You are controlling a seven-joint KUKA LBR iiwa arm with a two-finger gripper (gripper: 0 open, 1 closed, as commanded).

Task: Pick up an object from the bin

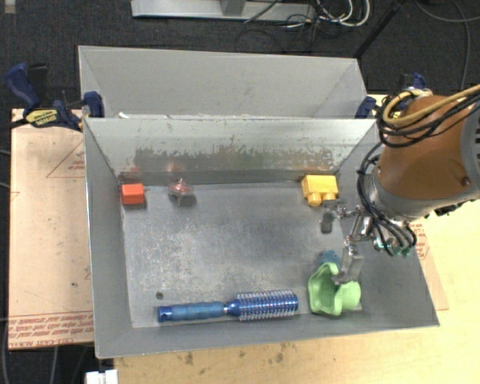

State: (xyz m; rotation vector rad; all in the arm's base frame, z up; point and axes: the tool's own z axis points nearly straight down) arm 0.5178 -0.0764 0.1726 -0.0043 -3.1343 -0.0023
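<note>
My gripper [350, 264] hangs low in the lower right part of the frame, inside the grey bin [224, 246]. My orange-covered wrist [420, 166] and its cables sit above it and to the right. Right under the gripper's tip lies a light green crumpled thing [334, 294], soft-looking, on the bin floor near the lower right corner. The tip comes down to that green thing's upper edge, but I cannot tell whether it touches. Nor can I tell whether my gripper is open or closed from this angle. Just left of the tip, at the top of the green thing, there is a small blue bit [330, 258]; what it is I cannot make out.

Left of the green thing, along the lower edge of the floor, lies a blue hairbrush [228, 307], its bristled head pointing right, near the green thing. A yellow toy [320, 189] sits by the back wall, above my gripper and apart from it. At the upper left of the floor stands an orange-red block [131, 194], with a small pinkish thing [180, 190] close to its right
</note>
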